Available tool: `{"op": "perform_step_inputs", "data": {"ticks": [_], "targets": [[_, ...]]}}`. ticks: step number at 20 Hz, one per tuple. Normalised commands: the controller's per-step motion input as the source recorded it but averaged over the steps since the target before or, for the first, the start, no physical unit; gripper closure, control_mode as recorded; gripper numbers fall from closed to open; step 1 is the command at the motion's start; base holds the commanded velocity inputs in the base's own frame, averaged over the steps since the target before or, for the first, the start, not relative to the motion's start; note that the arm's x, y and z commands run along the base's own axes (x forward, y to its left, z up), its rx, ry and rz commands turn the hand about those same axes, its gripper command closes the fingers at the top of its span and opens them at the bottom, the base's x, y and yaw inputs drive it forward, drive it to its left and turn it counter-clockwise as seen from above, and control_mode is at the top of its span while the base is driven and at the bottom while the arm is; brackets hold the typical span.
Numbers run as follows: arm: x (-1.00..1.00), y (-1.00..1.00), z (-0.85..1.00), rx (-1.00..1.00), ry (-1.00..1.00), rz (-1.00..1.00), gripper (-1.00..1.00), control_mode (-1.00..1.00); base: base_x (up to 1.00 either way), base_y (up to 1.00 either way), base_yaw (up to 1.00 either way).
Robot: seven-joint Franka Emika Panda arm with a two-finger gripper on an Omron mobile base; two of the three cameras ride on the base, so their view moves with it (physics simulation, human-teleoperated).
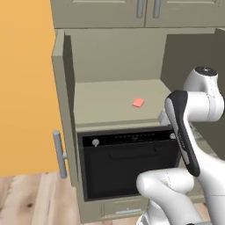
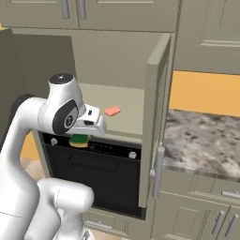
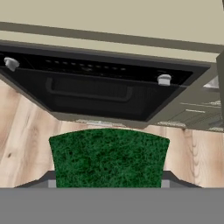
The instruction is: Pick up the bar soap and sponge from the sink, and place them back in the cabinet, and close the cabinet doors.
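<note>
Tool clamps the sponge; the dark green face takes up the lower middle of the hand view, and the finger tips are mostly hidden behind it, just grey slivers at both sides. In the right base view the sponge peeks out under the white wrist as a small green-and-yellow lump; the fingers themselves cannot be made out there. In the left base view the arm's own links block the tool.

Bar soap lies flat on the beige shelf inside the cabinet, beyond and above the tool, well apart from it; also seen in the right base view. Both cabinet doors stand open: the left door is edge-on with its steel bar handle showing, and the right door is edge-on too, its handle low down. In the left base view the far door is partly covered by the arm.

Black-fronted oven sits just under the shelf, ahead of the tool, with two silver knobs and a dark handle bar; its lower edge is cut by the arm in both base views. Upper cabinets are cropped at the top edge. A speckled stone worktop runs to the right of the cabinet, with lower doors beneath. Orange wall on the left, light wood floor below.
</note>
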Motion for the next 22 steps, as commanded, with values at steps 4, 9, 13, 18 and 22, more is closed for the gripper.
{"op": "perform_step_inputs", "data": {"ticks": [4,9,13,18,22], "targets": [[0.00,0.00,0.00,0.00,0.00,0.00,1.00,1.00,0.00,0.04,0.06],[0.00,0.00,0.00,0.00,0.00,0.00,1.00,1.00,0.00,0.09,0.09],[0.00,0.00,0.00,0.00,0.00,0.00,1.00,1.00,0.01,0.04,0.10],[0.00,0.00,0.00,0.00,0.00,0.00,1.00,1.00,0.04,0.01,0.08],[0.00,0.00,0.00,0.00,0.00,0.00,1.00,1.00,0.13,0.01,0.05]]}}
